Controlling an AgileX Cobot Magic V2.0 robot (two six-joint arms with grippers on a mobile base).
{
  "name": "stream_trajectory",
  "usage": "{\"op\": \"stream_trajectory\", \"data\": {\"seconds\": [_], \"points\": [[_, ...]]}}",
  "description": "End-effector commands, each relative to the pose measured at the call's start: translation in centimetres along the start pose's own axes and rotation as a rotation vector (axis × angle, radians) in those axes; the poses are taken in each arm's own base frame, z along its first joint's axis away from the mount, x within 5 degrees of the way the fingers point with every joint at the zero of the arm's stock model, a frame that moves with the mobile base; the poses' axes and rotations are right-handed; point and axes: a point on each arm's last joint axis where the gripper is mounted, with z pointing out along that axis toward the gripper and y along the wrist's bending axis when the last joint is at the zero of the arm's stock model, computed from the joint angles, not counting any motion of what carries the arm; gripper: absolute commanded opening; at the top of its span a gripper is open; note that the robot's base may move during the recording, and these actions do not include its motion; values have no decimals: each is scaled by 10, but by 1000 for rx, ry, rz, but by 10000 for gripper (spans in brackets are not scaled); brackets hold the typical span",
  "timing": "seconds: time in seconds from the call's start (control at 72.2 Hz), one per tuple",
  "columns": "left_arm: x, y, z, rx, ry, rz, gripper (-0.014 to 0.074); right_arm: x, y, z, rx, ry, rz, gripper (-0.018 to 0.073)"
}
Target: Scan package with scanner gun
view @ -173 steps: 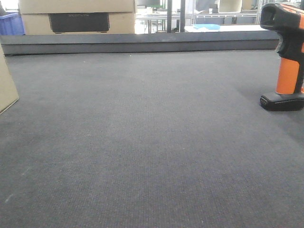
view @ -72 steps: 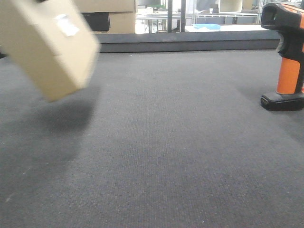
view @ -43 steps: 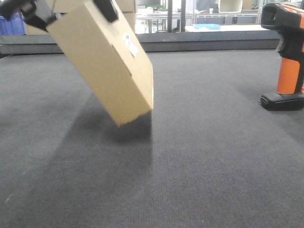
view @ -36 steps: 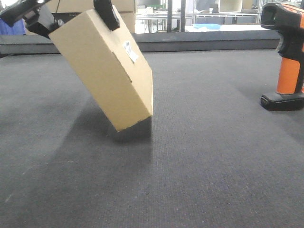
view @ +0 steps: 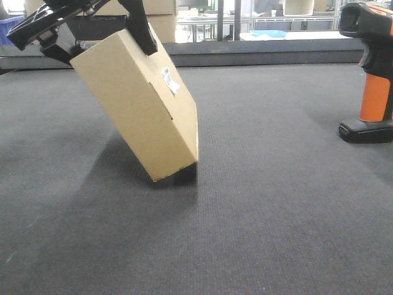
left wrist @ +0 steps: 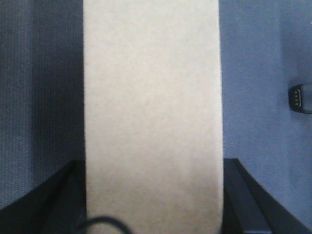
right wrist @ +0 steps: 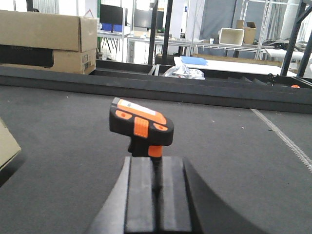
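package (view: 144, 104): tilted, upper end high on the left, lower corner down at the counter (view: 276, 203); I cannot tell whether it touches or hangs just clear.
left gripper (left wrist: 153, 200): jaws clenched on the package's upper end, one on either side.
label (view: 170, 80): small and white, on the narrow face turned up and rightward. The tilt probably serves to show it to the scanner's side.
scanner (view: 374, 92): upright on its base at the right of the counter, well apart from the package, head aimed leftward, nothing holding it.
right gripper (right wrist: 156, 195): raised and on the near side of the scanner, in line with the handle, jaws closed together on nothing.
step: presenting the package; the scan seems not yet begun.
next: the right jaws would need to part before taking the orange handle.
risk: a nudge could topple the scanner.
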Motion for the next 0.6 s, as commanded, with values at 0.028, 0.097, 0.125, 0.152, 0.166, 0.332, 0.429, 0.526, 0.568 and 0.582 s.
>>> {"op": "stream_trajectory", "data": {"seconds": [0.028, 0.097, 0.125, 0.152, 0.166, 0.332, 0.429, 0.526, 0.568, 0.582], "points": [[-1, -6, -5, 29, -27, -1, -111, -10, -1, 16, 0, 67, -24, -169], [-1, -6, -5, 28, -25, 5, -111, -9, -1, 28, -2, 114, -24, -169], [-1, -6, -5, 28, -25, 7, -111, -8, -1, 35, -3, 127, -24, -169], [-1, -6, -5, 28, -25, 7, -111, -7, -1, 40, -4, 133, -24, -169], [-1, -6, -5, 28, -25, 7, -111, -7, -1, 41, -4, 128, -24, -169], [-3, -6, -5, 37, -48, 7, -111, -9, 0, 68, -4, 64, -17, -169], [-6, -8, -5, 49, -79, 6, -111, -7, 0, 80, -1, 58, 3, -169], [-8, -8, -5, 55, -97, 6, -111, 2, -1, 94, 10, 92, 50, -169], [-8, -8, -5, 56, -99, 6, -111, 8, -1, 101, 19, 128, 80, -169], [-8, -8, -5, 56, -99, 6, -111, 10, -1, 103, 21, 141, 88, -169]]}}
